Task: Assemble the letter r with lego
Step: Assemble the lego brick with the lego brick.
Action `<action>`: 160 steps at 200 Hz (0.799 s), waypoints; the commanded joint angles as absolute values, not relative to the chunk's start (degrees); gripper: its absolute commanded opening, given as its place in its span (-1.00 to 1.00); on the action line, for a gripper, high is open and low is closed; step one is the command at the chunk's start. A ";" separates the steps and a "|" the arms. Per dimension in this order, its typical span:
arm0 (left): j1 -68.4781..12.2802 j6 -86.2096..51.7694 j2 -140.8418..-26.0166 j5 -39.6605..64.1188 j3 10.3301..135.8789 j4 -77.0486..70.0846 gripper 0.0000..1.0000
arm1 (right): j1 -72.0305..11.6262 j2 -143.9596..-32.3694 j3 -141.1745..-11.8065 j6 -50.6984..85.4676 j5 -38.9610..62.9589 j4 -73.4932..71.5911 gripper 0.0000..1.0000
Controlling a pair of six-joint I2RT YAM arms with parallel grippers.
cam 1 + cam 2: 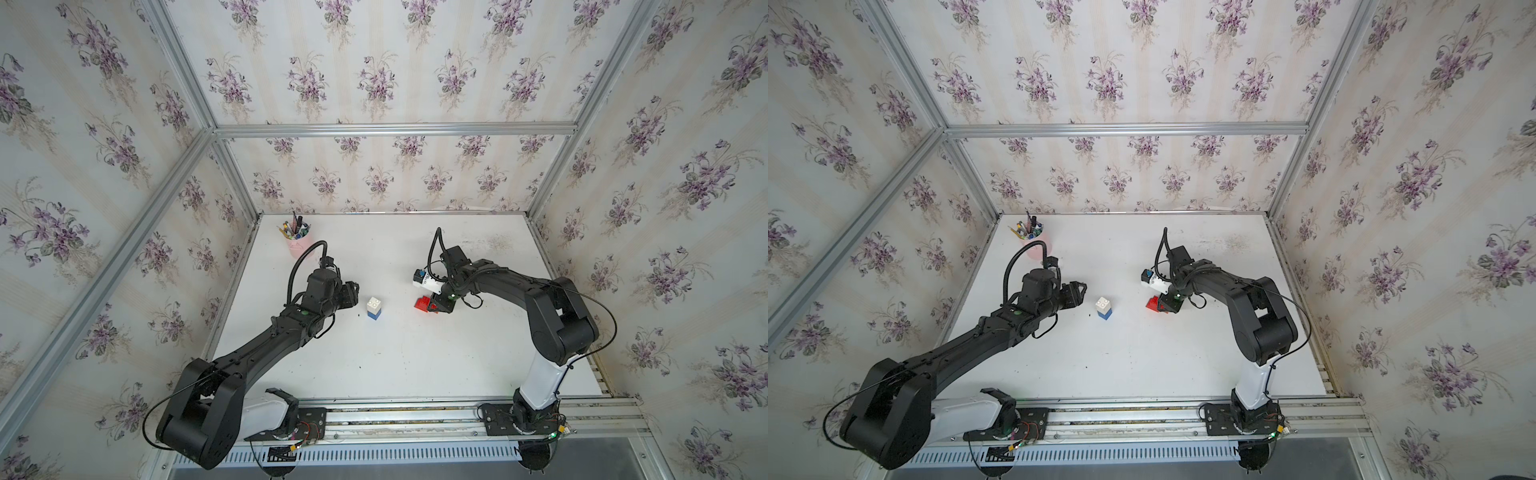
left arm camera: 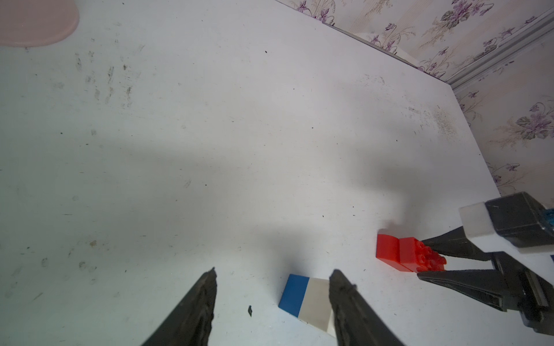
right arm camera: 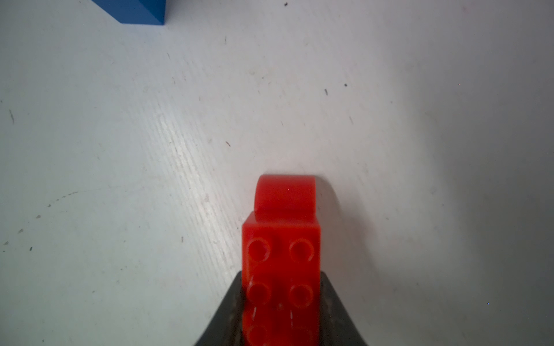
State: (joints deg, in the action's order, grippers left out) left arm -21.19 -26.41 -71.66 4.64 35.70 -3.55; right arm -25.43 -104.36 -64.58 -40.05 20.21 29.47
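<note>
A white brick (image 1: 374,305) stacked on a blue brick (image 1: 375,316) stands upright mid-table in both top views (image 1: 1104,308). My left gripper (image 1: 355,291) is open just left of that stack, not touching it. In the left wrist view the stack (image 2: 308,299) lies between the fingertips (image 2: 207,299), close to one of them. My right gripper (image 1: 433,306) is shut on the long red studded brick (image 3: 281,254), low over the table. A shorter rounded red brick (image 3: 284,194) sits at that brick's far end. The red pair (image 2: 401,254) lies right of the stack.
A pink cup of pens (image 1: 297,241) stands at the back left of the white table (image 1: 415,365). Floral walls and aluminium frame bars close in the table on three sides. The arms' bases are on a rail along the front edge.
</note>
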 commanded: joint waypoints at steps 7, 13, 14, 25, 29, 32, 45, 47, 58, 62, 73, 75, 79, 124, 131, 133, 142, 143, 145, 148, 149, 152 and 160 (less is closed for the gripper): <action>-21.09 -26.38 -72.20 4.56 35.68 -5.10 0.24 | -26.00 -105.83 -64.67 -39.91 14.82 34.88 -1.00; -21.09 -26.37 -72.33 4.70 35.77 -5.10 0.24 | -26.18 -106.13 -64.85 -39.95 14.24 35.22 -1.00; -21.09 -26.28 -72.33 4.72 35.77 -5.10 0.24 | -26.23 -106.20 -64.90 -39.92 14.15 35.32 -1.00; -21.09 -26.57 -72.50 4.83 35.77 -5.23 0.24 | -26.62 -106.78 -65.38 -39.65 13.01 36.02 -1.00; -21.09 -26.58 -72.58 4.83 35.69 -5.27 0.24 | -26.70 -106.94 -65.53 -39.64 12.79 36.23 -1.00; -21.09 -26.57 -72.58 4.91 35.68 -5.35 0.24 | -26.81 -107.11 -65.57 -39.56 12.61 36.41 -1.00; -21.09 -26.54 -72.64 4.83 35.57 -5.30 0.24 | -27.21 -107.67 -65.98 -39.55 12.33 36.80 -1.00; -21.09 -26.54 -72.63 4.77 35.59 -5.19 0.24 | -27.24 -107.73 -66.07 -39.55 12.29 36.86 -1.00; -21.09 -26.48 -72.60 4.75 35.51 -5.19 0.24 | -27.46 -108.27 -66.56 -39.46 12.07 37.23 -1.00; -21.09 -26.48 -72.57 4.67 35.51 -5.16 0.24 | -27.57 -108.48 -66.85 -39.39 11.80 37.53 -1.00; -21.09 -26.36 -72.48 4.66 35.51 -5.04 0.24 | -27.84 -109.17 -67.79 -39.30 11.11 38.71 -1.00; -21.09 -26.37 -72.44 4.66 35.51 -5.06 0.24 | -27.90 -109.29 -67.97 -39.29 10.84 38.92 -1.00; -21.10 -26.37 -72.46 4.59 35.45 -5.06 0.24 | -27.99 -109.60 -68.32 -39.29 10.49 39.56 -1.00; -21.09 -26.41 -72.68 4.55 35.24 -5.51 0.24 | -28.69 -111.53 -72.42 -39.02 9.55 45.22 -1.00; -21.10 -26.46 -72.82 4.57 35.16 -5.67 0.24 | -28.72 -111.84 -72.94 -38.94 9.93 46.16 -1.00; -21.10 -26.50 -72.85 4.61 35.16 -5.77 0.24 | -28.78 -112.03 -73.12 -38.94 9.95 46.39 -1.00; -21.09 -26.54 -72.99 4.70 35.16 -5.89 0.24 | -28.83 -112.70 -73.85 -38.81 10.19 47.58 -1.00; -21.09 -26.54 -72.97 4.72 35.11 -5.89 0.24 | -28.83 -112.78 -73.93 -38.78 10.19 47.69 -1.00; -21.09 -26.63 -72.95 4.74 35.08 -5.98 0.24 | -28.83 -112.88 -74.03 -38.79 10.19 47.94 -1.00; -21.09 -26.63 -72.95 4.79 35.07 -6.04 0.24 | -28.83 -113.12 -74.19 -38.76 10.20 48.23 -1.00; -21.09 -26.54 -72.95 4.81 35.03 -6.05 0.24 | -28.83 -113.20 -74.23 -38.76 10.20 48.29 -1.00; -21.09 -26.62 -72.95 4.83 34.99 -6.13 0.24 | -28.83 -113.39 -74.41 -38.71 10.15 48.60 -1.00; -21.09 -26.63 -72.95 4.92 34.89 -6.24 0.24 | -28.83 -113.80 -74.53 -38.52 10.02 48.86 -1.00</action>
